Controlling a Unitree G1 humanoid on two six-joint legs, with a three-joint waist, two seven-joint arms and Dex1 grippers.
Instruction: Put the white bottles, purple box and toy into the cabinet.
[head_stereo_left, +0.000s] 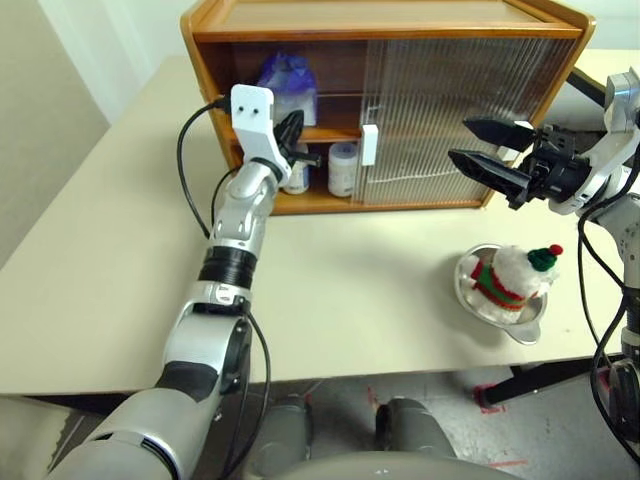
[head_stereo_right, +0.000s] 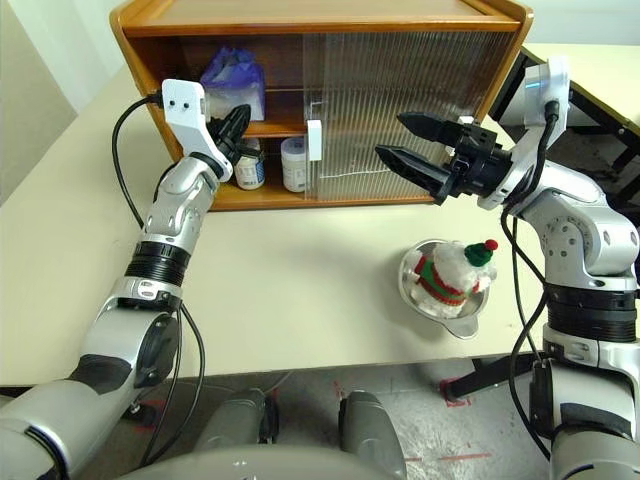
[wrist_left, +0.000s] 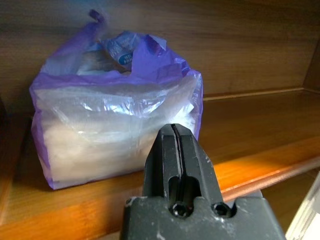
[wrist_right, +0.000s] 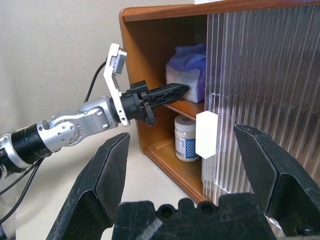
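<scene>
In the left eye view, the wooden cabinet (head_stereo_left: 300, 25) stood at the top centre on a pale table (head_stereo_left: 110, 250), its left half open and its right half covered by a ribbed sliding door (head_stereo_left: 460, 115). The purple box (head_stereo_left: 290, 88) sat on the inner shelf, upper left of centre, and two white bottles (head_stereo_left: 342, 168) stood on the cabinet floor below it. The left gripper (head_stereo_left: 292, 135), fingers pressed together and holding nothing, pointed into the open half just in front of the shelf edge. At the right edge, the right gripper (head_stereo_left: 492, 150) hung before the door with its jaws spread wide and empty. The toy (head_stereo_left: 512, 275) lay in a silver bowl (head_stereo_left: 525, 328) at the lower right, below that gripper and well apart from the left one. The right eye view showed the same layout. In the left wrist view, the closed fingertips nearly touched the purple box's wrap. In the right wrist view, the open fingers framed the door's white handle (wrist_right: 206, 134), with one bottle beyond. The right arm looked the nearer to the toy, which lay below and slightly behind its jaws.
</scene>
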